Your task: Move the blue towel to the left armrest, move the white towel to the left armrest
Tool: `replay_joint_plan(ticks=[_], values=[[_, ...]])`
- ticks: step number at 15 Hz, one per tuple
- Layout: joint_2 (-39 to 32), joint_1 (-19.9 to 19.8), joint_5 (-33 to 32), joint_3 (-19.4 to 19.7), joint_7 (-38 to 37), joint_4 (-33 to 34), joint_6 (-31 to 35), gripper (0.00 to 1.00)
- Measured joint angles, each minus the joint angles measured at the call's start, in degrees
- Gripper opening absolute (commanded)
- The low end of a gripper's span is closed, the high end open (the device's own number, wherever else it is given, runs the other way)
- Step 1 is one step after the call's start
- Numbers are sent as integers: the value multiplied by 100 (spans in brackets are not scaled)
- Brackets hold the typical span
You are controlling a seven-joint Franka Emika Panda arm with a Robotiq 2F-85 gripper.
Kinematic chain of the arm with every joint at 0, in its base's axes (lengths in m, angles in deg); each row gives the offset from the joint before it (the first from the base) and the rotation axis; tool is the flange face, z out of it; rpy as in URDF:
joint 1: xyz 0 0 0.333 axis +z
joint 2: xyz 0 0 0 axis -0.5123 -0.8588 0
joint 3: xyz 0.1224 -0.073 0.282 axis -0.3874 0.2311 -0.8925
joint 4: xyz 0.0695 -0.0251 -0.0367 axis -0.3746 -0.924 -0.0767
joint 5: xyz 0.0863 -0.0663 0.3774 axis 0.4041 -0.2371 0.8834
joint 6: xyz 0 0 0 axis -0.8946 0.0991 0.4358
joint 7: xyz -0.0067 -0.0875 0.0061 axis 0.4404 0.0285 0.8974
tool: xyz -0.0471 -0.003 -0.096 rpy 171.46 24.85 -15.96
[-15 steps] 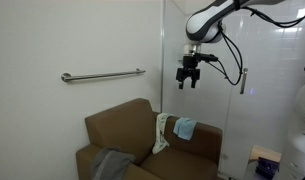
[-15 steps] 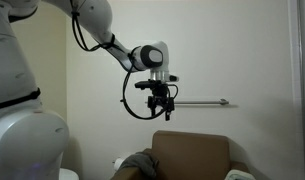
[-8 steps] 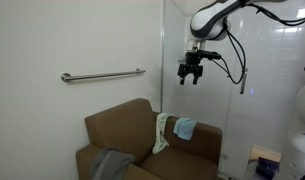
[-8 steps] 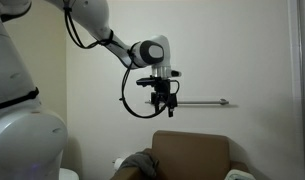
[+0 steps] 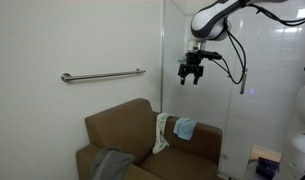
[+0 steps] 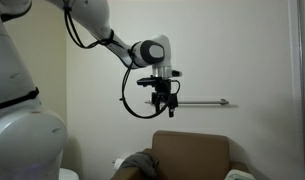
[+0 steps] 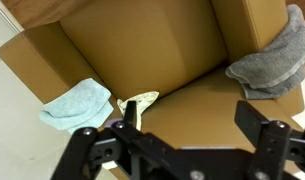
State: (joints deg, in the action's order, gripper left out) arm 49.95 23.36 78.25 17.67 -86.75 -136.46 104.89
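Observation:
A light blue towel (image 5: 184, 128) lies on one armrest of the brown armchair (image 5: 127, 130), with a white patterned towel (image 5: 162, 132) draped beside it. Both show in the wrist view, blue (image 7: 76, 103) and white (image 7: 138, 101). A grey towel (image 5: 110, 163) lies on the opposite armrest; it shows in the wrist view (image 7: 273, 58) and in an exterior view (image 6: 142, 162). My gripper (image 5: 190, 78) hangs open and empty high above the chair in both exterior views (image 6: 160, 107); its fingers frame the backrest in the wrist view (image 7: 187, 125).
A metal grab bar (image 5: 102, 74) is fixed to the white wall behind the chair (image 6: 202, 102). A glass panel with a handle (image 5: 242, 80) stands beside the chair. A small box (image 5: 262, 160) sits on the floor at the right.
The gripper rose slightly and shifted right a second ago, then stayed still. The towels have not moved.

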Motion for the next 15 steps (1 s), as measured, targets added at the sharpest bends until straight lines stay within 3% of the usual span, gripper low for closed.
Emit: replay_joint_plan(ticks=[9,15], values=[[-31,0,20,4,0,31,-23,100],[-1518,-5,208,287,6,1661,-31,100]])
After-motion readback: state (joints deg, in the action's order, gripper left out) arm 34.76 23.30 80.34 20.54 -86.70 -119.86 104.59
